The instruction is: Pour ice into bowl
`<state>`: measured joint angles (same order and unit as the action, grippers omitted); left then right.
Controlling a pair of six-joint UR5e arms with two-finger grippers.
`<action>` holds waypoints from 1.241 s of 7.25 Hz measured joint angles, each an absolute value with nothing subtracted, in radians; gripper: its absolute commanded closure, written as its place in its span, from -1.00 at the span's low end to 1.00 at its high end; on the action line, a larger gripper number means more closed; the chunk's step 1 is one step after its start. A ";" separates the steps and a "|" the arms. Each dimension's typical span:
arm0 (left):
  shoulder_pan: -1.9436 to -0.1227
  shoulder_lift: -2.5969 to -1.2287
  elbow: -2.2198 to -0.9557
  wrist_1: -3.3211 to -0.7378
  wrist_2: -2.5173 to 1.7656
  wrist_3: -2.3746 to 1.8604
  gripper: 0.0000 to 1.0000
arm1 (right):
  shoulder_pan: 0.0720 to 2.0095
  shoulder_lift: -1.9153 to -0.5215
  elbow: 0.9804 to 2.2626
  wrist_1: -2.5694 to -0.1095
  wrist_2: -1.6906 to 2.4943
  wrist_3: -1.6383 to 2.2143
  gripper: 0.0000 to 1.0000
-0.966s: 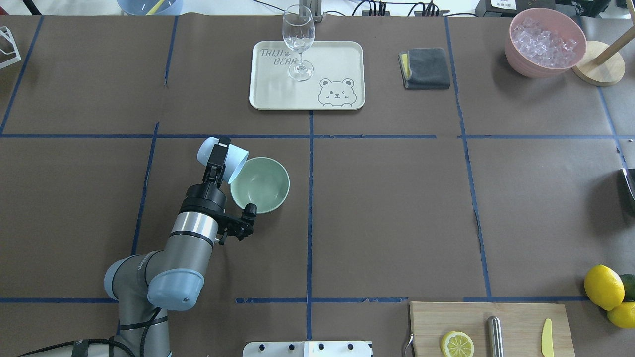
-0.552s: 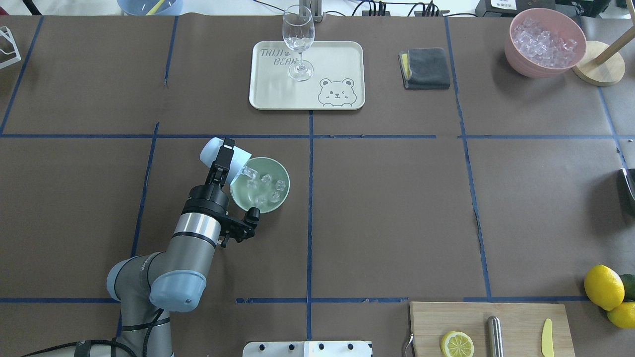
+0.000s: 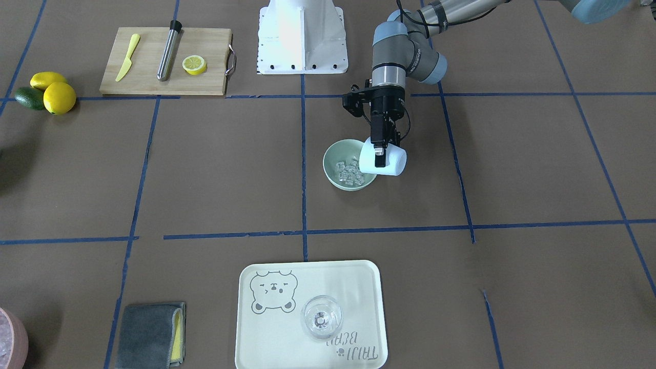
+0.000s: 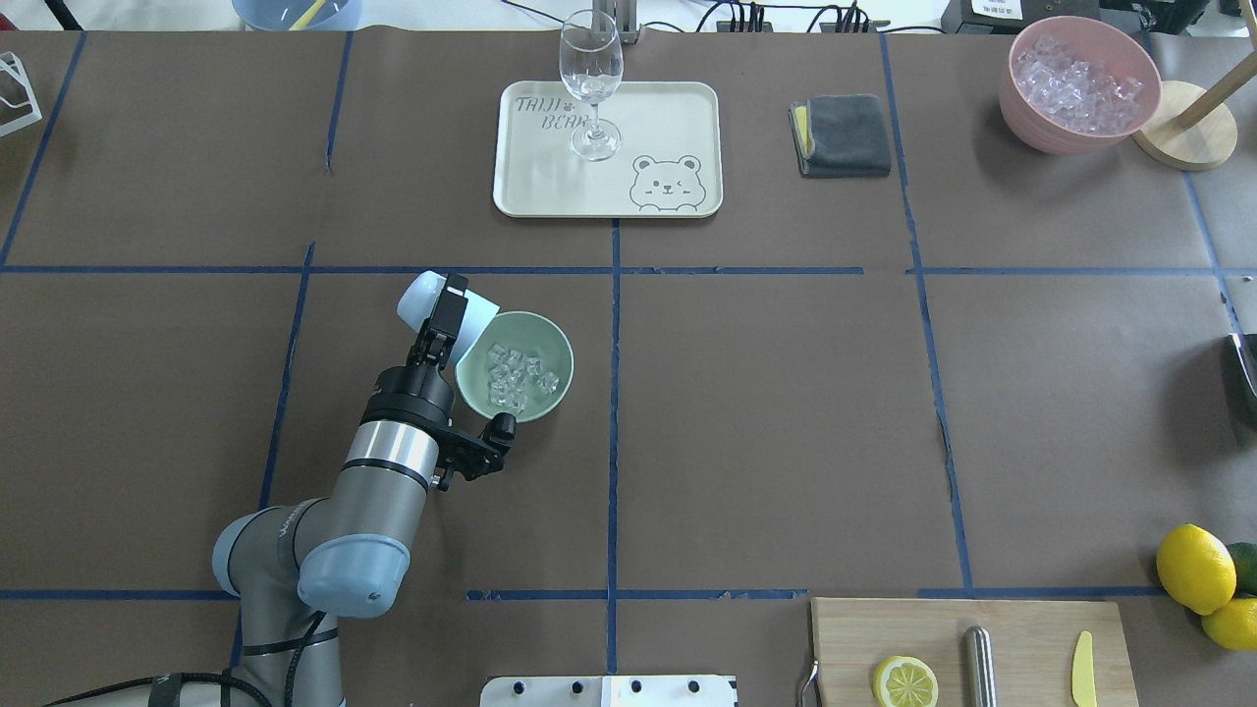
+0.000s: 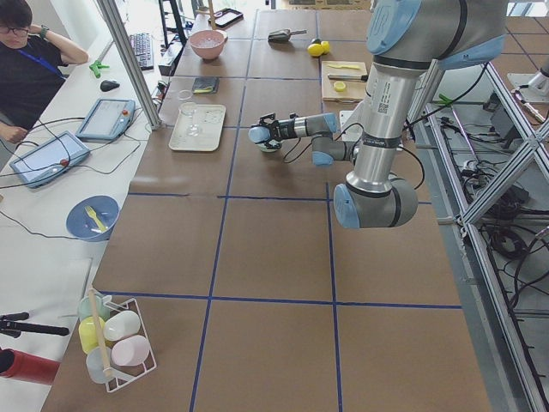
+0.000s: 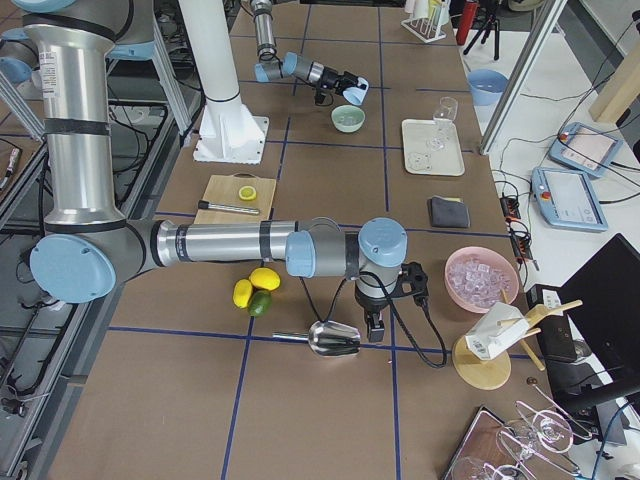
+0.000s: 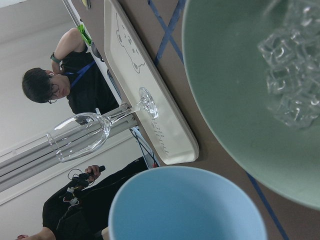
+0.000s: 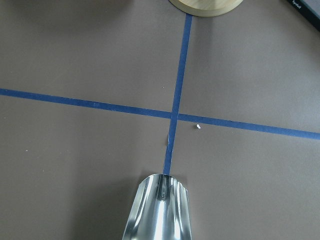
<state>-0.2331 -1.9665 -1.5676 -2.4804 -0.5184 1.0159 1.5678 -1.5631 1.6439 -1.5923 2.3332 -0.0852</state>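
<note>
My left gripper (image 4: 447, 306) is shut on the light blue cup (image 4: 424, 298) and holds it tipped on its side, mouth over the far-left rim of the mint-green bowl (image 4: 552, 393). Several clear ice cubes (image 4: 516, 378) lie in the bowl. In the front view the cup (image 3: 392, 164) hangs over the bowl (image 3: 330, 177) with the ice (image 3: 349, 171) beside its mouth. The left wrist view shows the cup's inside (image 7: 185, 210) with no ice in it, and the ice (image 7: 290, 85) in the bowl. My right gripper (image 6: 375, 325) stands over a metal scoop (image 8: 160, 210); its fingers are open.
A cream tray (image 4: 678, 108) with a wine glass (image 4: 590, 83) stands behind the bowl. A grey cloth (image 4: 840, 135) and a pink container of ice (image 4: 1080, 83) are at the far right. A cutting board (image 4: 1021, 648) and lemons (image 4: 1193, 568) are at the near right.
The bowl was empty a second ago. The cup tipped further and the ice slid out into the bowl, where it has now settled. The left arm barely shifted.
</note>
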 measured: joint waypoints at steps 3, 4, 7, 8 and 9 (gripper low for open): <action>-0.235 -1.967 -1.586 -2.496 -0.520 1.022 1.00 | 1.568 -1.563 1.644 -1.592 2.333 -0.085 -1.00; -0.238 -1.968 -1.606 -2.540 -0.522 1.019 1.00 | 1.568 -1.563 1.644 -1.592 2.333 -0.085 -1.00; -0.246 -1.968 -1.631 -2.800 -0.545 0.821 1.00 | 1.568 -1.562 1.644 -1.592 2.333 -0.086 -1.00; -0.244 -1.968 -1.633 -2.846 -0.569 0.629 1.00 | 1.568 -1.562 1.644 -1.592 2.333 -0.086 -1.00; -0.239 -1.968 -1.634 -2.884 -0.588 0.403 1.00 | 1.567 -1.561 1.644 -1.592 2.333 -0.086 -1.00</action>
<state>-0.2394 -1.9681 -1.6340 -2.8840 -0.5881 0.4035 1.5674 -1.5612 1.6444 -1.5923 2.3332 -0.0859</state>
